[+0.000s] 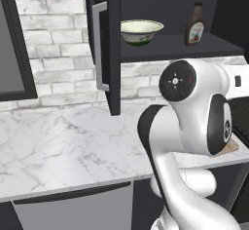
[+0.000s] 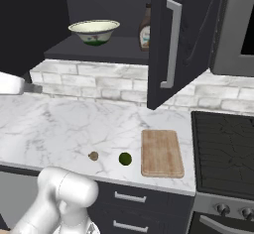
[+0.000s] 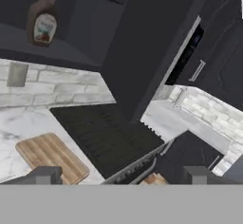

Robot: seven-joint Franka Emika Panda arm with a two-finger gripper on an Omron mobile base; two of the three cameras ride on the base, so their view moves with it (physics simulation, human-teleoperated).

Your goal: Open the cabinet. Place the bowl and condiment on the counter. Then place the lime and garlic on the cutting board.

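- Gripper [image 3: 121, 175] is seen at the bottom of the hand view with jaws spread wide and nothing between them; nothing is held
- Lime [image 2: 125, 158] is seen on the counter [image 2: 59, 124] near its front edge, just left of the cutting board [image 2: 161, 152] and apart from it; not yet placed
- Garlic [image 2: 93, 155] is seen on the counter left of the lime, near it but not touching; not yet placed
- Cutting board is found bare, lying flat on the counter beside the stove [image 2: 223, 144]; also seen in the hand view [image 3: 51, 156]
- Cabinet [image 1: 114, 48] is judged done: both doors are swung out, and the dark shelf is exposed
- Bowl [image 1: 141, 31] is seen upright on the shelf, left part; not yet brought down
- Condiment [image 1: 194, 24] is seen upright on the same shelf, to the right of the bowl and well apart from it; not yet brought down
- Progress is judged as first step done only; four placements are left, bowl and condiment first
- A pale label with a reddish patch is seen on the condiment; writing on it is too blurred to be read, no brand can be made out
- No other writing is found
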